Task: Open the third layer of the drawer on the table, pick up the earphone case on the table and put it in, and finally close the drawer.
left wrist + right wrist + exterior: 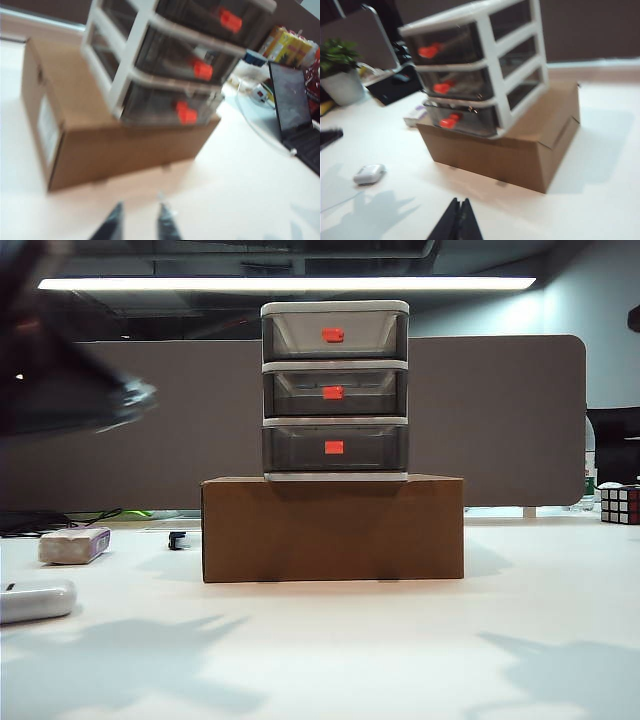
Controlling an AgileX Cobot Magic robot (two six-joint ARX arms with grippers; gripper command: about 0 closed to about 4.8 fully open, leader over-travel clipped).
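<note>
Wide bare white desk (400, 640) stretched in front of the brown cardboard box (333, 528), which carried the drawer (335, 390): one white-framed unit, three smoky translucent trays, three red-orange handles, third layer (335, 448) flush shut. One glossy rounded earphone case (35, 600) lay at the desk's left edge, near one purple-edged block (74, 545). Left tool (141, 225) hovered slightly spread and holding nothing before the box; right tool (460, 220) was pressed together above the desk.
</note>
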